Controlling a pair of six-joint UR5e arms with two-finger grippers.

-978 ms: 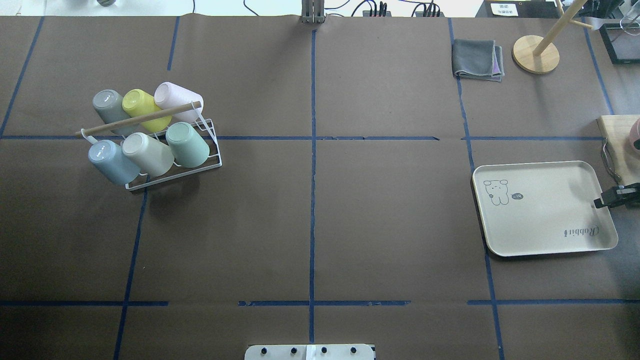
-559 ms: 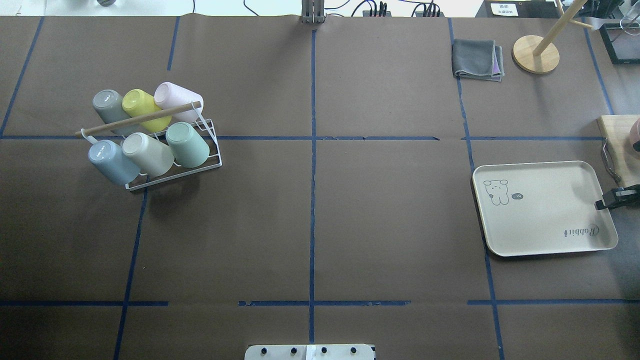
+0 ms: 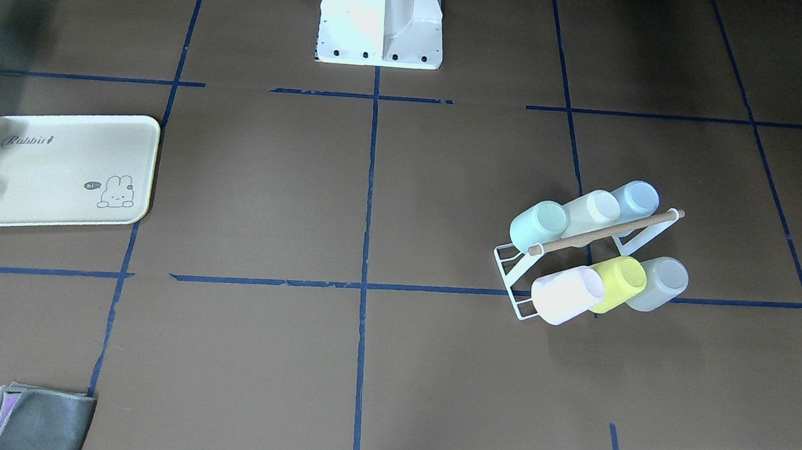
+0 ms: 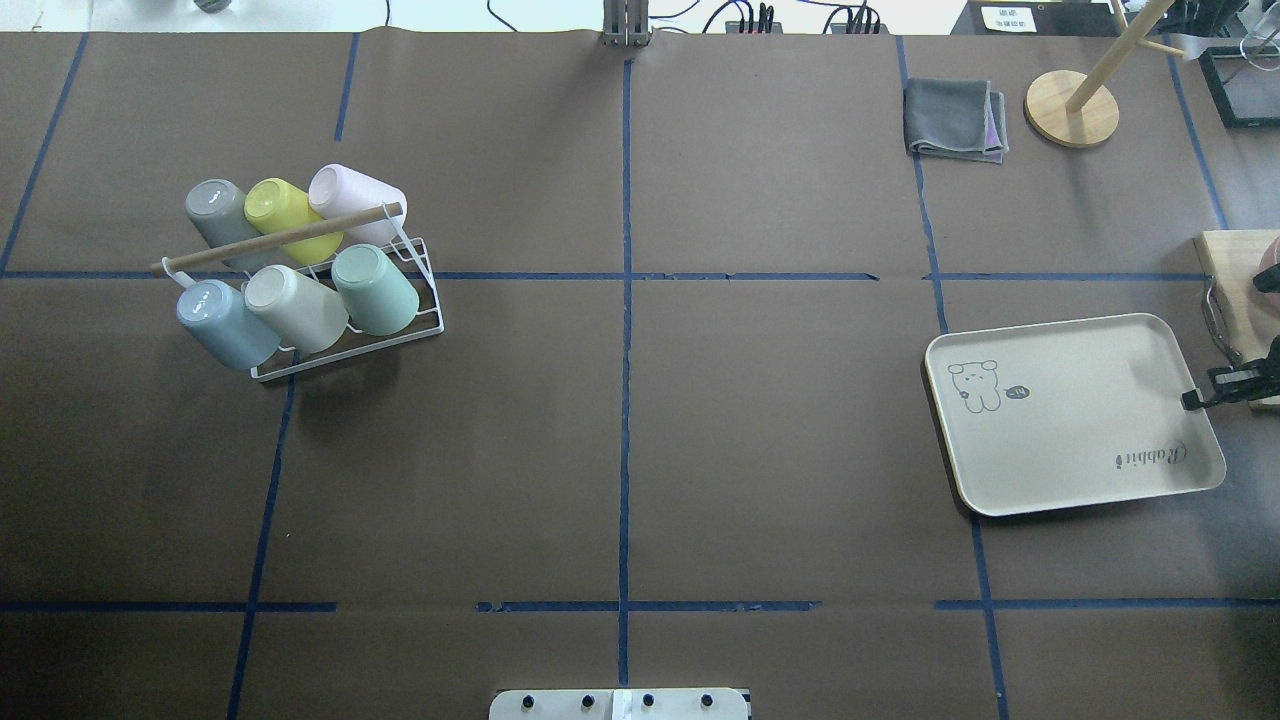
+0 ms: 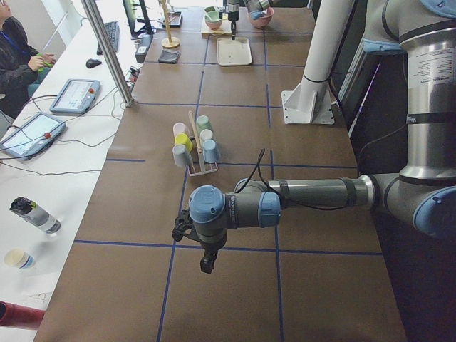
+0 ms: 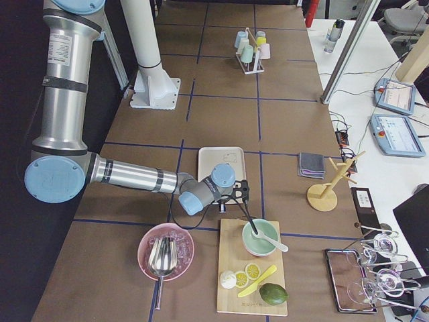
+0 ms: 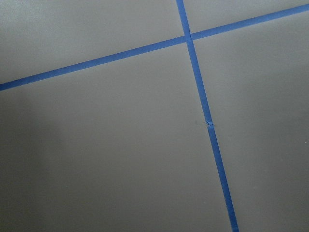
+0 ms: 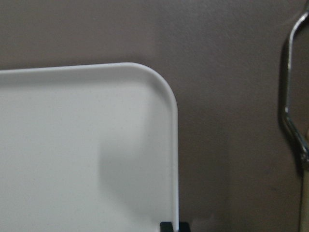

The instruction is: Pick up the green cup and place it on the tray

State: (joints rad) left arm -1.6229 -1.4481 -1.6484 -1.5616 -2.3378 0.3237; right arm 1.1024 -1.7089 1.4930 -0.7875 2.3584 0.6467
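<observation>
Since the earlier overhead frame the tray [image 4: 1060, 440] has slid a little toward the bench's middle and turned slightly, and the right gripper [image 4: 1192, 399] has travelled with it. That gripper is largely cut off at the overhead view's right edge. Its wrist camera catches only the dark tips at the bottom border, one on each side of the tray's raised rim, clenched on it. The left gripper [image 5: 205, 266] shows only in the side view, hanging low over bare brown paper, and I cannot tell whether it is parted or closed. Its own camera sees nothing but paper and crossed blue tape. Smooth and slightly tapered, the green cup [image 4: 378, 290] sits tilted on the white wire rack [image 3: 515, 280], well apart from the tray. It is the end cup of the row on the robot's side, touching the cream cup [image 4: 295, 308], with the pale blue cup [image 4: 225, 322] beyond. A wooden rod [image 4: 275, 240] crosses above the rack and hides part of the back row, including the yellow-green cup [image 4: 285, 215]. Near the tray lie a folded grey cloth [image 4: 955, 118], a round wooden stand base [image 4: 1071, 108] and a wooden board [image 4: 1235, 265] cropped by the frame.
</observation>
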